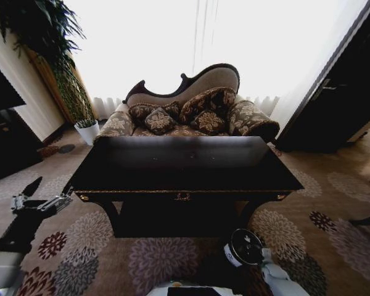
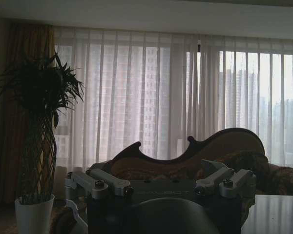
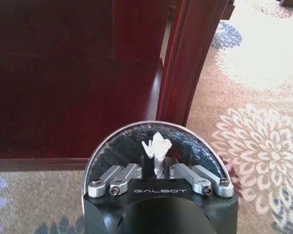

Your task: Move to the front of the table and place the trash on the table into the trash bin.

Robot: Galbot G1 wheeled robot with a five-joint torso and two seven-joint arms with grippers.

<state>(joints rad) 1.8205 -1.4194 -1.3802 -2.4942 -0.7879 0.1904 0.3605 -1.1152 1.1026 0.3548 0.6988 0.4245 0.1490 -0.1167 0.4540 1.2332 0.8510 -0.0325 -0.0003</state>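
Nearest to you, your right hand (image 3: 157, 171) is hanging low over the trash bin (image 3: 112, 146), which is standing on the patterned carpet (image 3: 263, 146) just in front of the table; its fingers are pinching a white crumpled paper scrap (image 3: 156, 147) directly above the bin's black-lined mouth. On the hand's black housing you are reading "GALBOT" in pale letters. In the head view the bin (image 1: 245, 247) is showing as a dark round opening with a white rim beside your right arm, and a white label is showing on its side. Your left hand (image 1: 46, 196) is waiting off the front left corner of the table, raised well above tabletop height, with its fingers spread wide; the same lettering on its housing is too dim in the left wrist view to read with confidence. Beyond both hands, the tabletop (image 1: 185, 161) is lying dark and glossy, with a small gold ornament (image 1: 182, 197) at the front centre. The space under the tabletop is sitting in deep shadow, so the lower shelf is hard to make out. Farther back, a patterned sofa (image 1: 191, 111) with cushions is sitting behind the table, a tall plant in a white pot (image 1: 86, 131) is standing to its left, and bright sheer curtains (image 2: 151, 97) are covering the window.
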